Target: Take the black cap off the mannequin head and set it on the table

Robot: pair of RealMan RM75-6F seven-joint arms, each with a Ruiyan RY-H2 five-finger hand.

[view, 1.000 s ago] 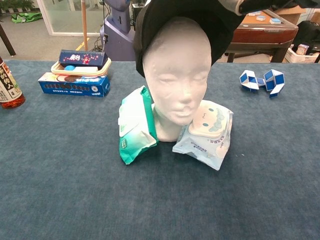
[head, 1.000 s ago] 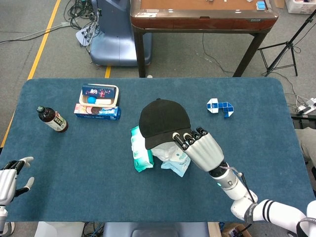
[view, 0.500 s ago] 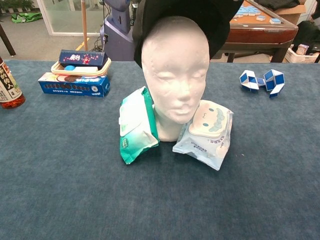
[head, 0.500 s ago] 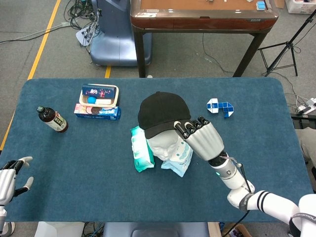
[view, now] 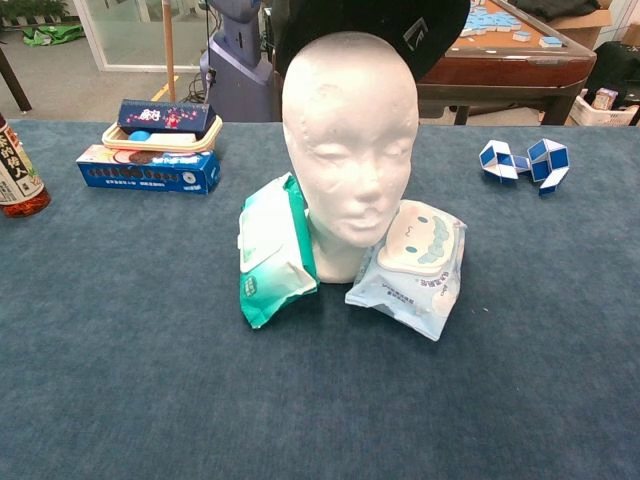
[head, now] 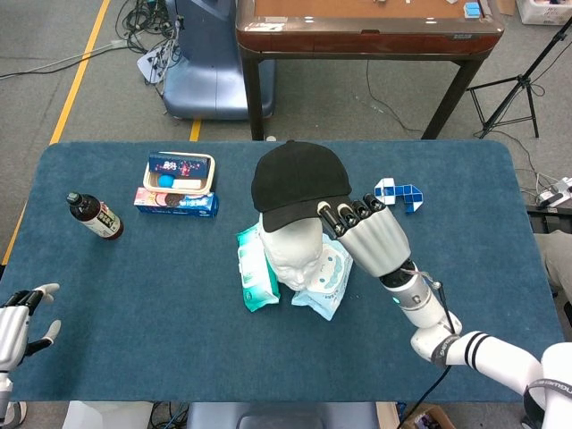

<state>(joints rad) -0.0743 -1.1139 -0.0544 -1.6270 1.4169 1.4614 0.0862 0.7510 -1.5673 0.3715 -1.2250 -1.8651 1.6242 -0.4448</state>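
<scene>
The black cap [head: 298, 180] is sitting raised at the top and back of the white mannequin head [head: 293, 250], its brim gripped by the right hand [head: 366, 234], whose dark fingertips [head: 344, 214] are curling over the brim's edge; in the chest view the black cap [view: 375, 22] is showing only above the bare face of the mannequin head [view: 349, 140], and whether it is touching the crown cannot be told. The mannequin head is standing upright near the middle of the blue counter [head: 134, 295]. A green wipes pack [view: 272, 250] is leaning against one side of its neck and a pale blue wipes pack [view: 413, 265] with a cartoon face is lying against the other. The left hand [head: 20, 326] is held still above the near left edge of the counter, well apart from the cap, holding nothing with its fingers apart. A blue-and-white folding puzzle [head: 399, 193] is lying beyond the right hand. Toward the far left, a stack of snack boxes [head: 179, 184] is standing on the counter, and a dark bottle [head: 95, 215] is standing near the left edge. Behind the counter, a brown table [head: 366, 31] is standing on the grey floor.
</scene>
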